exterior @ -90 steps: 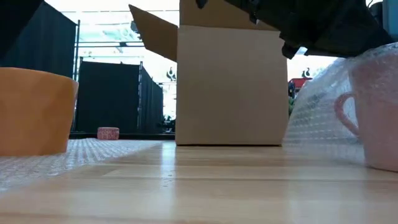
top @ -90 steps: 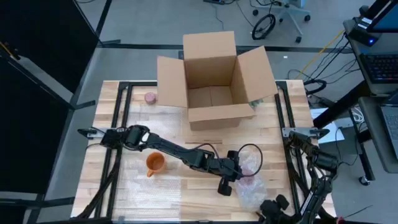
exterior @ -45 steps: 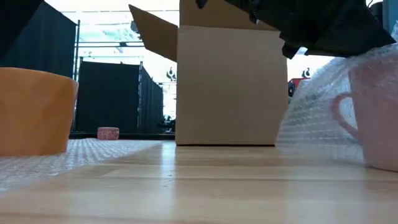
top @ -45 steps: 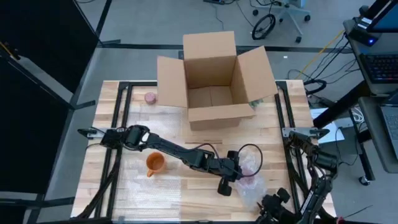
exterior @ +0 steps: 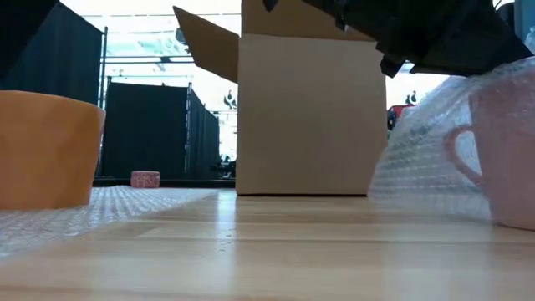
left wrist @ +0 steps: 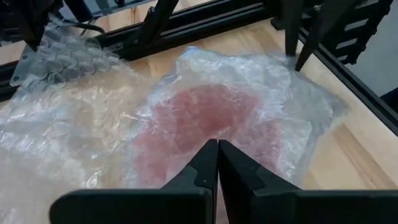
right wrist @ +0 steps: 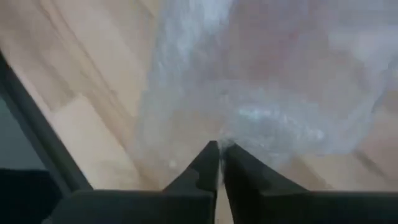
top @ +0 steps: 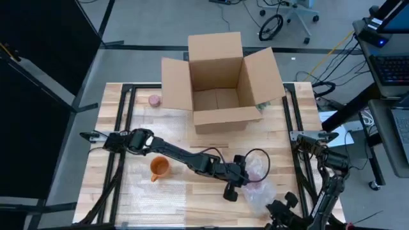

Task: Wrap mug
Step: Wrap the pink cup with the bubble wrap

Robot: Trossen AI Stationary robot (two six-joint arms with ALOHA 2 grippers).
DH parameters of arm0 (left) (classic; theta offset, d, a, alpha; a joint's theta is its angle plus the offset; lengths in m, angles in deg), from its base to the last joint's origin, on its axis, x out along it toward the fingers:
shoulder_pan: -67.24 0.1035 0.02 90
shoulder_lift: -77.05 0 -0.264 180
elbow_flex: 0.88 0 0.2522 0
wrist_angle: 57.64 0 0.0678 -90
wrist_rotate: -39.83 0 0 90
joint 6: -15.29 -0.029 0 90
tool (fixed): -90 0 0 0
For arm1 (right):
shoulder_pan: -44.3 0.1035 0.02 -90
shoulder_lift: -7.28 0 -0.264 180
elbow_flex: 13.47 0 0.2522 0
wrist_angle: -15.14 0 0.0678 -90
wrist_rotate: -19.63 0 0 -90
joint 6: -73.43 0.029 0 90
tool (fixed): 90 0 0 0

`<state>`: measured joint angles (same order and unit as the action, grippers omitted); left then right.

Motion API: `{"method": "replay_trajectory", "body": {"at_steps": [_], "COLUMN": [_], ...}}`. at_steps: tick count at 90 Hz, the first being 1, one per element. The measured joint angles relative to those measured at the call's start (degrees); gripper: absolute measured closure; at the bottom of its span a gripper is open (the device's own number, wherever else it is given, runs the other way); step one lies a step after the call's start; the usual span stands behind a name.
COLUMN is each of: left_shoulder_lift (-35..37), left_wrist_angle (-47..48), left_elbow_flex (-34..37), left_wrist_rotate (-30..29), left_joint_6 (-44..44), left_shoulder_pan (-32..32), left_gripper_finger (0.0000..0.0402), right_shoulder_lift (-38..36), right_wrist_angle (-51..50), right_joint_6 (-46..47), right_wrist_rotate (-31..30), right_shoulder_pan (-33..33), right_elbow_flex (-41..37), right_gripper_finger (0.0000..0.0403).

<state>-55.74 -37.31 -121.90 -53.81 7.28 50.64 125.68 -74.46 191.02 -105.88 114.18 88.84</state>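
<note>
Already the pink mug (exterior: pixel 510 159) sits loosely swaddled in bubble wrap (top: pixel 259 188) near the bench's (top: pixel 211 144) right front, the left end effector (left wrist: pixel 216 163) and right end effector (right wrist: pixel 220 163) both closed and pinching nothing, while the orange mug (top: pixel 158 167) remains bare.

Pink roll and bubble wrap sheet left of cardboard box (top: pixel 217 83).
</note>
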Motion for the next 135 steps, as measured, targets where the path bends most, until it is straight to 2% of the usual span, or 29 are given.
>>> {"method": "replay_trajectory", "body": {"at_steps": [18,31,65,91,99,112,128,135], "left_shoulder_lift": [0.0,-0.94,-2.78,-3.02,-3.06,-3.07,-2.99,-2.99], "left_wrist_angle": [0.39,-0.15,-1.46,-1.0,0.11,3.13,3.62,3.61], "left_elbow_flex": [0.0,0.0,-0.09,0.02,-0.75,-4.06,-4.24,-4.24], "left_wrist_rotate": [0.0,0.73,2.29,2.1,2.08,1.88,1.9,1.9], "left_joint_6": [-0.42,-1.03,-1.48,0.17,0.21,0.24,1.74,1.72], "left_shoulder_pan": [-0.06,-0.17,-0.52,-0.41,-0.41,-1.07,-1.16,-1.11], "left_gripper_finger": [0.0402,0.0402,0.0402,0.0402,0.0402,0.0402,0.0402,0.0402], "right_shoulder_lift": [-1.0,-1.05,-1.09,-1.09,-1.09,-0.64,-0.43,-0.43], "right_wrist_angle": [-3.71,-4.27,-4.38,-4.05,-3.43,0.51,7.73,8.2], "right_joint_6": [-0.85,-0.63,-2.75,2.06,3.27,3.48,3.34,3.26], "right_wrist_rotate": [-1.26,-4.66,-6.03,-7.64,-7.31,-5.04,-4.41,-2.0], "right_shoulder_pan": [-0.07,-0.32,-1.7,-1.97,-1.99,-1.97,-1.97,-1.97], "right_elbow_flex": [0.88,0.88,0.86,0.86,0.86,-0.73,-4.59,-4.82], "right_gripper_finger": [0.0402,0.0402,0.0403,0.04,0.0381,0.0329,0.0263,0.0238]}}
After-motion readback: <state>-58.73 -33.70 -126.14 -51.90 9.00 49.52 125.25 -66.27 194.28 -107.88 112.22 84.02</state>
